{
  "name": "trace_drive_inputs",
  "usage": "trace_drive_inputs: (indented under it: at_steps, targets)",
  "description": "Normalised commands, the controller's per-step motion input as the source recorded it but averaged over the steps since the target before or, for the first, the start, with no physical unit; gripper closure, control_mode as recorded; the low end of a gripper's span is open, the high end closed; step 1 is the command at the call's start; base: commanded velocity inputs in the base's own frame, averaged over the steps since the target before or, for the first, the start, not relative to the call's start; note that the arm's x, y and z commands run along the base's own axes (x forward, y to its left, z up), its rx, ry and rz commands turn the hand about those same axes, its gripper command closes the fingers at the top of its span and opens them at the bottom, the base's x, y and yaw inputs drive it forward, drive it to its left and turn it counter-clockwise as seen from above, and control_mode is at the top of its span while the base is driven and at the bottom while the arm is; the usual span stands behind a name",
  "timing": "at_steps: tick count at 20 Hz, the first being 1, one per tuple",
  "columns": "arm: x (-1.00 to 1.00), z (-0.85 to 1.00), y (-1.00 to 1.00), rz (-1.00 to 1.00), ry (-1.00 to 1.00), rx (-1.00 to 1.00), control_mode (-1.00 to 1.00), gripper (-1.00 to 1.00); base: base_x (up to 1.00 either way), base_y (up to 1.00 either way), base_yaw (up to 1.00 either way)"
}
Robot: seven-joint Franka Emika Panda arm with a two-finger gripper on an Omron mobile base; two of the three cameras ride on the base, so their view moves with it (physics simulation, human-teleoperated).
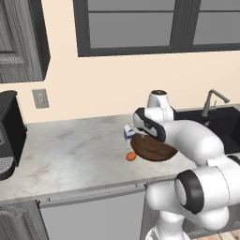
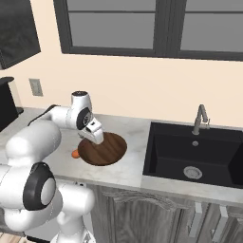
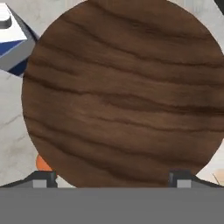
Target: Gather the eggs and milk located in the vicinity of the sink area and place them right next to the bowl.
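Note:
The bowl (image 3: pixel 122 92), wide, dark-brown and striped with grain, lies directly under my gripper (image 3: pixel 111 179), whose fingertips (image 3: pixel 41 179) stand far apart with nothing between them. It rests on the marble counter (image 1: pixel 70 150) left of the sink area (image 2: pixel 194 152). The egg (image 1: pixel 131 156), a small orange ball, touches the bowl's (image 1: pixel 152 147) front-left rim. The milk (image 1: pixel 127 133), a white carton with a blue mark, stands just beyond the rim, partly hidden by my arm. In the right base view my open gripper (image 2: pixel 95 135) hovers over the bowl's (image 2: pixel 107 151) left part, with the egg (image 2: pixel 75 153) beside it.
A black sink basin (image 1: pixel 220 124) with a grey faucet (image 2: pixel 201 118) lies to the right. A dark coffee machine (image 1: pixel 7 136) stands at the counter's left end. The wall with a window rises behind the counter.

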Motion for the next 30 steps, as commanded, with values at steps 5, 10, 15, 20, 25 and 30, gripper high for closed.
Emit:
trace_drive_inputs:
  at_steps: [5,10,15,20,25,30]
  targets:
    - [-0.07,0.33,-0.52,0.38,0.01,0.00,-1.00,-1.00,0.00,0.00,0.00]
    - [-0.28,0.07,-0.09,0.47,0.00,0.00,-1.00,-1.00,0.00,0.00,0.00]
    - [-0.52,0.14,0.00,0.47,-0.05,-0.07,-1.00,-1.00,0.00,0.00,0.00]
    - [-0.18,0.01,0.00,0.06,0.00,-0.02,-1.00,-1.00,0.00,0.00,0.00]
    - [0.01,0.00,0.00,0.00,-0.01,0.00,-1.00,-1.00,0.00,0.00,0.00]
    - [0.00,0.00,0.00,0.00,0.00,0.00,1.00,-1.00,-0.05,-0.15,0.06]
